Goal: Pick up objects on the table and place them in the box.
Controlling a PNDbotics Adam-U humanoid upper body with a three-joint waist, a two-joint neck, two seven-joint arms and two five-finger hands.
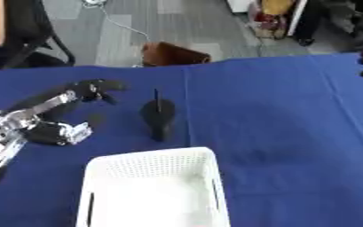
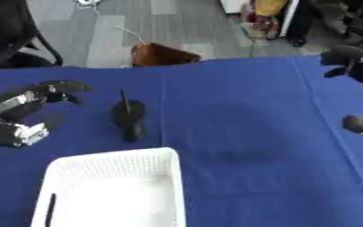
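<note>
Your left hand (image 1: 91,90), left of centre, hangs relaxed and holds nothing. The dark object (image 1: 159,116) stands mid-frame, just above the white box (image 1: 149,162). Reach sideways and you may topple it. Your right hand (image 2: 353,60), at the upper right edge, looks open and empty.

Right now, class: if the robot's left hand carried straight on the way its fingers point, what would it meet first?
The left hand points rightward over the blue table. It would probably meet the black object first, though depth is unclear and it might pass just behind it.
</note>
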